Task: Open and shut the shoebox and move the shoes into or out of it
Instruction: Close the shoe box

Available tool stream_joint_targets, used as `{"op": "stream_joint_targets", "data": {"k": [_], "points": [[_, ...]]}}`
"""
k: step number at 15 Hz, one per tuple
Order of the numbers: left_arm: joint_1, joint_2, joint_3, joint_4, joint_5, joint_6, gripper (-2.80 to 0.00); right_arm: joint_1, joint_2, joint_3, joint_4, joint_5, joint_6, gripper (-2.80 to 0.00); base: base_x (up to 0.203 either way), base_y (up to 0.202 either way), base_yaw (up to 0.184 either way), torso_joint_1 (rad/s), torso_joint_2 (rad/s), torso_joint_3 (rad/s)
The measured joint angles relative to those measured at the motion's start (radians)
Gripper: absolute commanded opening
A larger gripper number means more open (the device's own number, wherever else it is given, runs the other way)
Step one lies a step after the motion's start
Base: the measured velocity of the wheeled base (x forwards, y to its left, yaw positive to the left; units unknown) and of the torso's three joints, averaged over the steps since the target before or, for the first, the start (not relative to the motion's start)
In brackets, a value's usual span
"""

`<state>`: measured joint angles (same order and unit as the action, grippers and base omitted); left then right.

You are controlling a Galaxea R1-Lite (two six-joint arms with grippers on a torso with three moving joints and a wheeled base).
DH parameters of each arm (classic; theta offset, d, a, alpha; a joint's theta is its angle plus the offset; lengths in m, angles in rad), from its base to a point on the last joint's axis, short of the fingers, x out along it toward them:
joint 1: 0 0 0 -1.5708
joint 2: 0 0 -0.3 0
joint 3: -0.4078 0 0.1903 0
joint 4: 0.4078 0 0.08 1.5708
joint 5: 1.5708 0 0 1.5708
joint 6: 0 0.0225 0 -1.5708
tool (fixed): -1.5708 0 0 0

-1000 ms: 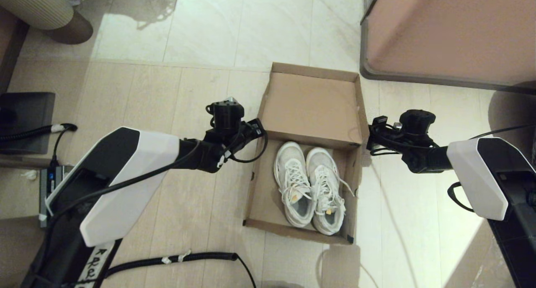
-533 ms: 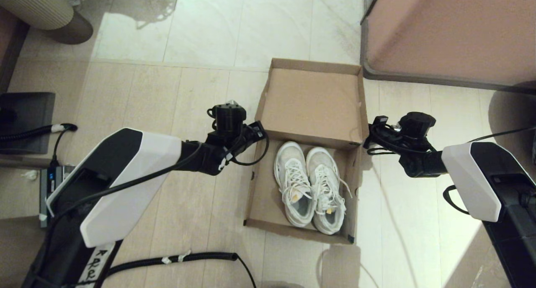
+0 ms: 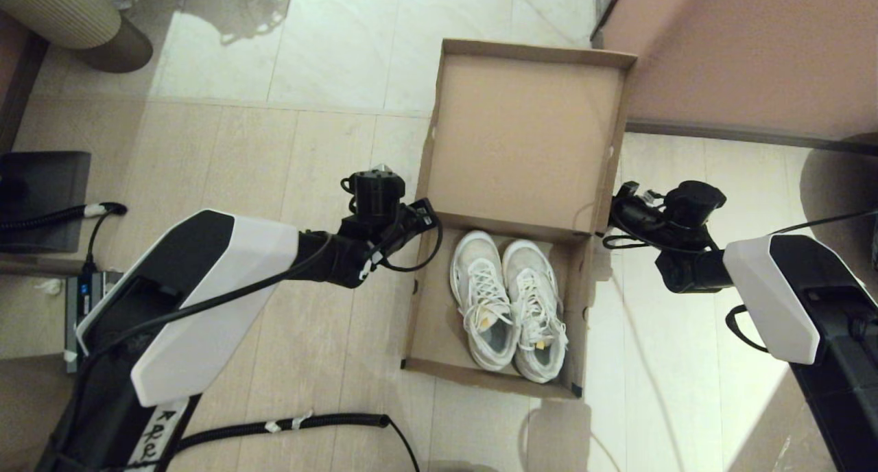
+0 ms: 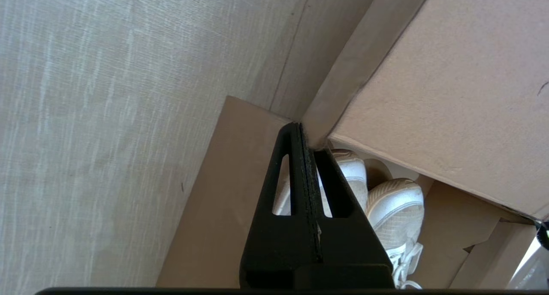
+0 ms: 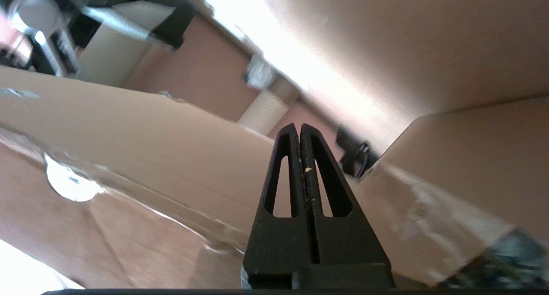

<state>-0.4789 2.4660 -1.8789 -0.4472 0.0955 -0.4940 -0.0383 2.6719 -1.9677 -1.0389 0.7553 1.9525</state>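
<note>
- Starting at your left, the left gripper (image 3: pixel 426 215) sits at the near left corner of the lid (image 3: pixel 525 132), right where lid meets shoebox (image 3: pixel 429 321). In its wrist view the fingers (image 4: pixel 300 188) are pressed flat together, tips touching the cardboard at the hinge corner; nothing is pinched between them.
- Reading the task from here, you can count the closing as under way: the lid stands raised behind the box, inner face toward the head camera, and the interior is exposed.
- Looking inside, the shoes (image 3: pixel 509 304) lie side by side on the box floor toward its right half, toes pointing to the hinge, laces up. Neither shoe is touched by either arm.
- Judging what is left: shutting the lid, with the pair left inside, has only begun, so plan to swing the lid on over the box next.
- Moving to your right, the right gripper (image 3: pixel 621 208) rests against the lid's near right corner, beside the box wall. Its fingers (image 5: pixel 302 188) are also closed tight on themselves, with cardboard just ahead of the tips.
- Checking for writing: no brand or label is readable on the box or shoes. Some handwritten marks show on a white strip (image 3: pixel 152 439) on the left arm, but you cannot make them out.
</note>
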Motion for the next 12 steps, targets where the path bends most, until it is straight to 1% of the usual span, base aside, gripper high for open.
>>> {"op": "stream_joint_targets", "data": {"k": [2, 4, 8, 10, 12], "points": [[0.000, 0.000, 0.000, 0.000, -0.001, 0.000, -2.80, -0.003, -0.001, -0.001, -0.025, 0.010, 0.025, -2.80, 0.000, 0.000, 0.000, 0.000, 0.00, 0.000], [0.000, 0.000, 0.002, -0.002, 0.000, -0.001, -2.80, -0.006, -0.009, -0.001, -0.037, 0.020, 0.034, -2.80, 0.000, 0.000, 0.000, 0.000, 0.00, 0.000], [0.000, -0.005, 0.023, -0.008, 0.024, -0.007, -2.80, -0.019, -0.036, -0.001, -0.124, 0.097, 0.090, -2.80, 0.000, 0.000, 0.000, 0.000, 0.00, 0.000], [0.000, -0.009, 0.026, -0.008, 0.027, -0.014, -2.80, -0.026, -0.047, 0.000, -0.182, 0.153, 0.140, -2.80, 0.000, 0.000, 0.000, 0.000, 0.00, 0.000], [0.000, -0.014, 0.027, -0.004, 0.030, -0.015, -2.80, -0.029, -0.054, 0.000, -0.247, 0.189, 0.206, -2.80, 0.000, 0.000, 0.000, 0.000, 0.00, 0.000]]}}
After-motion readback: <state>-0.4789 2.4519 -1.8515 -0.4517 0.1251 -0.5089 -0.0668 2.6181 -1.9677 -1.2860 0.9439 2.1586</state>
